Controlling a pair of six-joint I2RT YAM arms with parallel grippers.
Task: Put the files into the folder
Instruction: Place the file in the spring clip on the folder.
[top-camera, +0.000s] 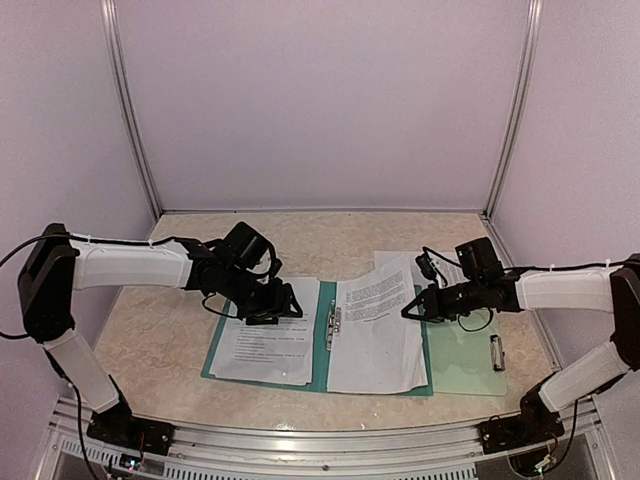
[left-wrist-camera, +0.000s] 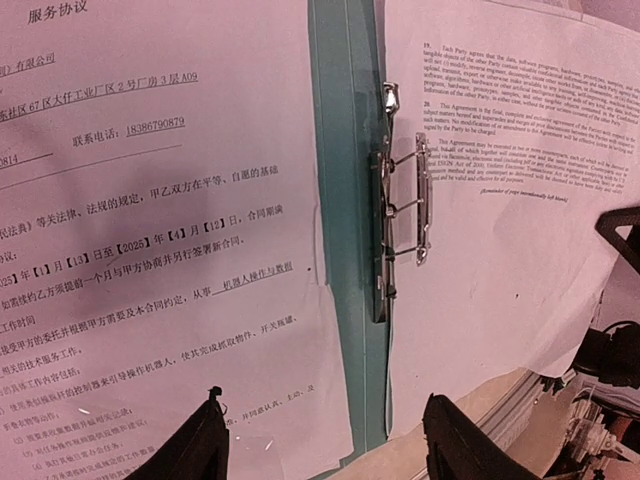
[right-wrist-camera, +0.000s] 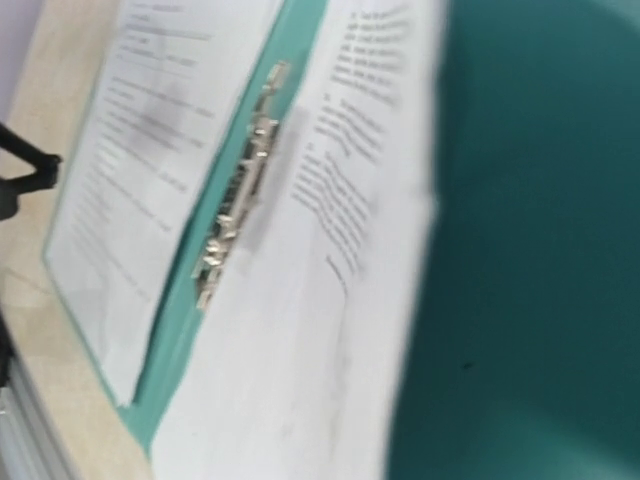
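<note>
Looking down from above, we see the folder lying open and flat on the table, between the two grippers. The files rest on it as white printed sheets: one on the half under the left gripper, and a slightly fanned stack on the half next to the right gripper. A metal clasp runs along the spine, about midway between the hands.

The left gripper is over its sheet. Through its wrist camera we see its fingers spread wide with nothing between them. The teal spine and the clasp lie straight ahead of them, with a printed page on either side.

The right gripper sits at the outer edge of the fanned stack, tips pointing toward the spine. We cannot tell whether it is shut on nothing or pinching paper. Its wrist view is blurred and shows no fingers, only sheets, the clasp and a broad dark teal surface close to the lens. Beneath the right arm, a pale mint clipboard lies just beside the folder.
</note>
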